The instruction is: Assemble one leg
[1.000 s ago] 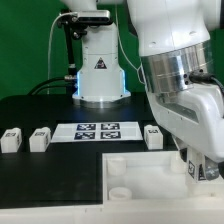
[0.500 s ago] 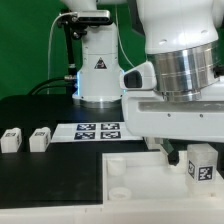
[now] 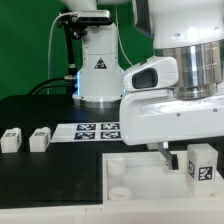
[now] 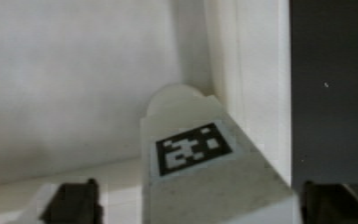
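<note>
Wrist view shows the gripper (image 4: 194, 198) with its fingers apart either side of a tagged leg (image 4: 197, 150) standing on the white panel (image 4: 69, 80), no contact visible. Exterior view, nearest: that leg (image 3: 201, 163) upright on the panel (image 3: 130, 180). Farther back, two legs (image 3: 11, 139) (image 3: 39, 138) on the black tabletop (image 3: 40, 180) beside the marker board (image 3: 98, 130).

2 legs (image 3: 11, 139) (image 3: 39, 139) sit side by side at exterior view's left, marker board (image 3: 97, 131) just right of them. Another leg (image 3: 201, 164) stands on panel (image 3: 135, 180), exterior view's right.
</note>
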{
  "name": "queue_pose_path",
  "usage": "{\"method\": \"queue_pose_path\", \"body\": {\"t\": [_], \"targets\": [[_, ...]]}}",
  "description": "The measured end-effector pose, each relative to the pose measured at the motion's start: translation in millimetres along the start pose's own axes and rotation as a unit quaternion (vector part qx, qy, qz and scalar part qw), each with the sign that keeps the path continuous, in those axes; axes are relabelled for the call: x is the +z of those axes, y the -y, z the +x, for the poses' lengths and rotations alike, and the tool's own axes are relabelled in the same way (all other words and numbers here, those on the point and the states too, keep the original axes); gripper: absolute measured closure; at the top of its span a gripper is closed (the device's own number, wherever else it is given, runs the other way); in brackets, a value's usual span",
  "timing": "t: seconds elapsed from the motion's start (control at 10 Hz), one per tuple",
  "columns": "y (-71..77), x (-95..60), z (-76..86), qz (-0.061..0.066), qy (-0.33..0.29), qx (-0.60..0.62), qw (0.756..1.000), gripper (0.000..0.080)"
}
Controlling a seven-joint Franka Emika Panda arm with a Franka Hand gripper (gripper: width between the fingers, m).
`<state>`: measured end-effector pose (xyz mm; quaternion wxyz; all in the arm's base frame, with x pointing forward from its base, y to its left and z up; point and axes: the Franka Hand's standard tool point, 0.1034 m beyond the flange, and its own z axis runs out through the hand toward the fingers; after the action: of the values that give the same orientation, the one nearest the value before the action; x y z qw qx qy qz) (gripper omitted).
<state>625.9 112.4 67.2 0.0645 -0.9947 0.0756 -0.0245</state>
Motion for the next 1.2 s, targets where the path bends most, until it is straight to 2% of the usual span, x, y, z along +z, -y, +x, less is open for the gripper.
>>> {"method": "queue_pose_path", "body": {"t": [0.1, 0.2, 0.4, 0.5, 0.7, 0.8, 0.9, 1.0, 1.1, 1.2], "targets": [[0.7, 0.4, -0.4, 0.002, 0.001, 0.023, 1.000, 0.0395], [1.2, 0.7, -0.7, 0.004, 0.002, 0.101, 0.995, 0.0508], [0.7, 1.1, -0.2, 0.007, 0.003, 0.222, 0.975, 0.0508], [0.0, 1.4, 0.9, 0.006, 0.003, 0.307, 0.952, 0.0508], [3.6, 2.1, -0.9, 0.006, 0.005, 0.520, 0.854, 0.0508], [6.7, 2.1, -1.7, 0.012, 0.013, 0.587, 0.810, 0.0508], [8.5, 2.3, -1.2, 0.024, 0.019, 0.658, 0.753, 0.0508], [7.6, 2.5, -0.5, 0.029, 0.019, 0.695, 0.718, 0.0508], [7.5, 2.5, -0.5, 0.028, 0.019, 0.692, 0.721, 0.0508], [7.8, 3.0, -0.8, 0.028, 0.019, 0.690, 0.723, 0.0430]]}}
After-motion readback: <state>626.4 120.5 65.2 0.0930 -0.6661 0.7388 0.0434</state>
